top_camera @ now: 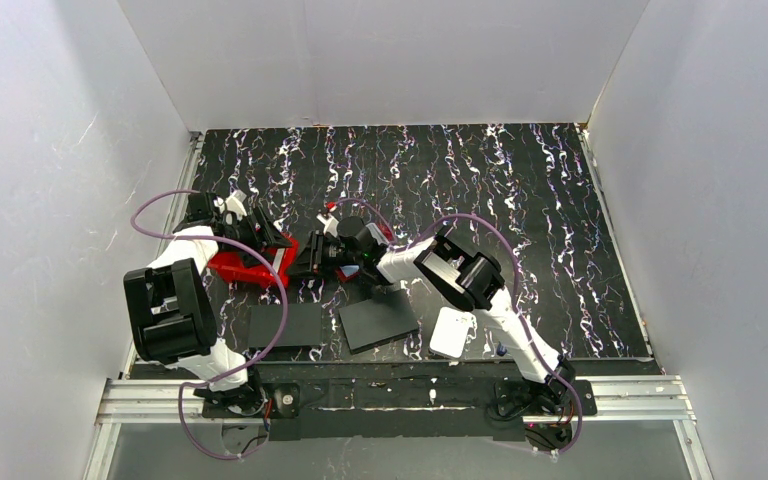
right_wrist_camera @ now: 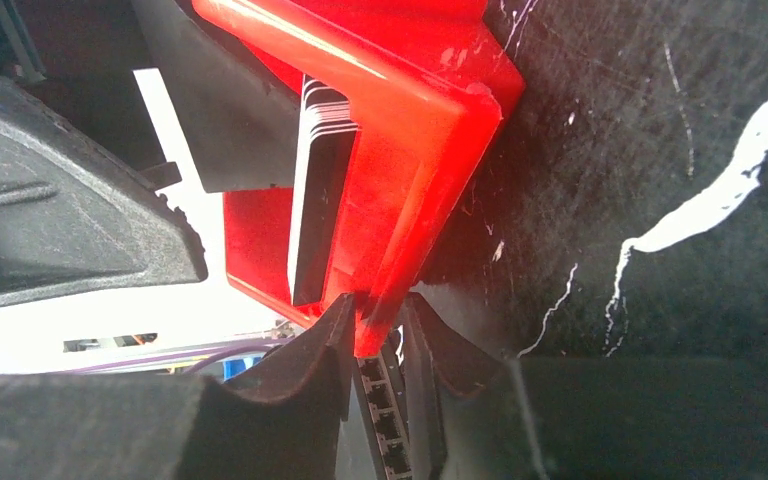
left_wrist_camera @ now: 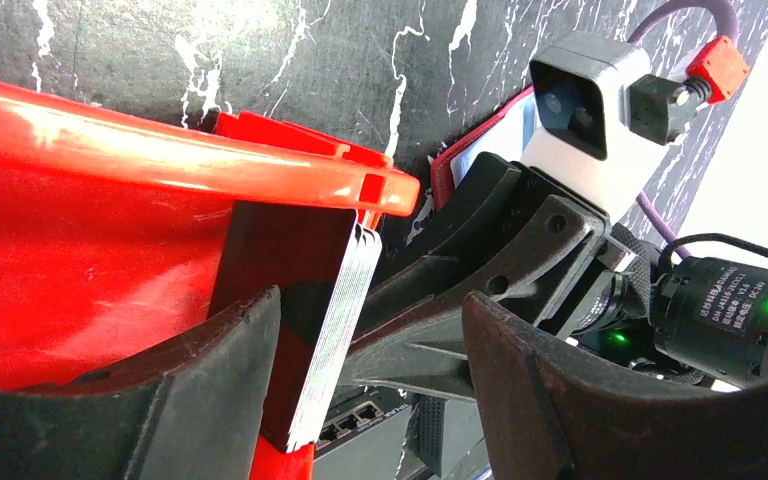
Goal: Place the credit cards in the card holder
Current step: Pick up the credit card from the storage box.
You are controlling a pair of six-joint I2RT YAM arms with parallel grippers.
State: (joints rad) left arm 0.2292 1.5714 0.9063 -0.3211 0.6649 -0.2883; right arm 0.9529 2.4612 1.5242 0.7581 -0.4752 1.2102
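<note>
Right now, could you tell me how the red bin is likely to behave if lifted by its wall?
The red bin looks like glossy moulded plastic, so probably stiff, light and rather slippery. The right gripper pinches only one thin wall near a corner, so the bin may twist or swing. The stack of thin cards leaning inside would likely slide.

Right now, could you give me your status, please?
Left gripper open around credit cards in red bin. Right gripper shut on bin wall. Card holder mostly hidden behind it.
</note>
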